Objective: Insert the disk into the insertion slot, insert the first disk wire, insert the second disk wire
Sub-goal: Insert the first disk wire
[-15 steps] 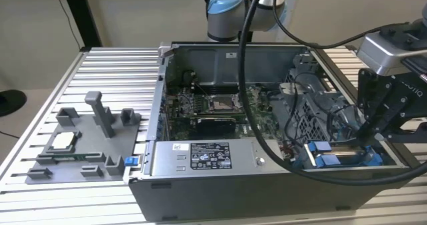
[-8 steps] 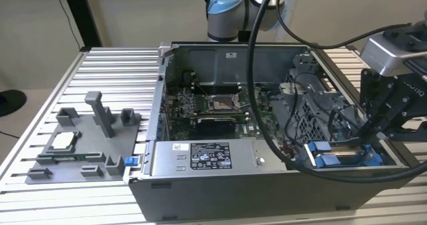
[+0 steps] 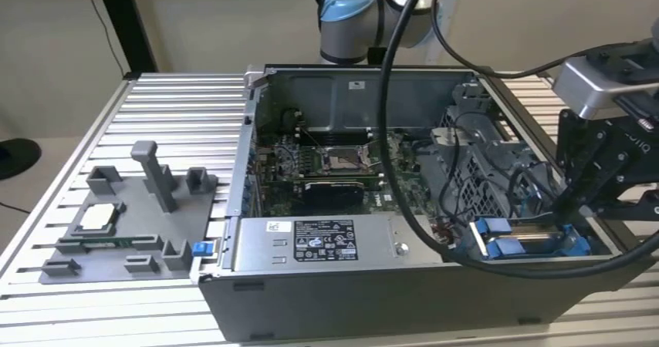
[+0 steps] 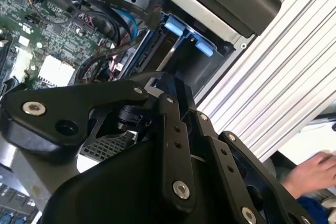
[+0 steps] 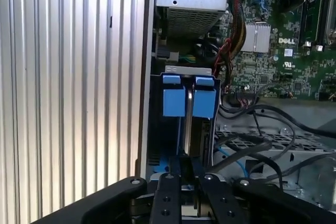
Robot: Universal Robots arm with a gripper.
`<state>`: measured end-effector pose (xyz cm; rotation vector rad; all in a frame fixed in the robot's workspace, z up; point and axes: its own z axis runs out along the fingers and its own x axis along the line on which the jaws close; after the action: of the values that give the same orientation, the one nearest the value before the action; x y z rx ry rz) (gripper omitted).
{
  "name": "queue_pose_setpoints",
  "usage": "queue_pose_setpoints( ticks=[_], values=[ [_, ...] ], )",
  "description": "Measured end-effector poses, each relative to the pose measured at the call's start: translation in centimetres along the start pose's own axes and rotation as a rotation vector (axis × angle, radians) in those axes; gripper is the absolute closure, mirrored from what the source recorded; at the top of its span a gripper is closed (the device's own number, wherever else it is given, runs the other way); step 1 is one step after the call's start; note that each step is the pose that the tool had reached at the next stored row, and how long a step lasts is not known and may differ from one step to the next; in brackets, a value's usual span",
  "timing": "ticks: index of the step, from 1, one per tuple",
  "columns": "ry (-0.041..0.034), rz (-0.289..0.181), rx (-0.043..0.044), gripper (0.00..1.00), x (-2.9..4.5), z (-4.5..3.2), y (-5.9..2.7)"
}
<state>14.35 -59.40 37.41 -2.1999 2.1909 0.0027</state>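
The disk (image 3: 520,245) stands on edge in its blue carrier at the case's near corner, on the exterior view's right. Its thin silver edge (image 5: 188,114) runs between two blue tabs, down inside the dark grey insertion slot (image 5: 155,129). My gripper (image 5: 187,179) sits over the disk's end with its black fingers (image 5: 167,184) close on either side, shut on it. In the exterior view the gripper (image 3: 569,225) hangs over the right end of the slot. The second wrist view shows the blue tabs of the disk (image 4: 181,31) beyond the gripper (image 4: 157,85). Loose black and blue cables (image 5: 247,150) lie beside the slot.
A grey labelled power-supply box (image 3: 319,243) lies along the case's near wall, with the motherboard (image 3: 329,170) behind it. A grey fixture (image 3: 123,224) stands on the slatted table (image 3: 154,92) at the exterior view's left. A person's hand (image 4: 310,174) rests beyond the table edge.
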Motion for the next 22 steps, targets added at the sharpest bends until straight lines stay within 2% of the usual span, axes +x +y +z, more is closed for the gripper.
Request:
queue_pose_setpoints(
  ticks=[4, 8, 22],
  values=[
    [0.0006, 0.026, 0.0007, 1.0, -0.17, 0.16, 0.0],
    [0.0007, 0.029, 0.0008, 1.0, -0.44, 0.21, 0.0],
    [0.0008, 0.031, 0.0008, 1.0, -0.6, 0.33, -0.02]
  ],
)
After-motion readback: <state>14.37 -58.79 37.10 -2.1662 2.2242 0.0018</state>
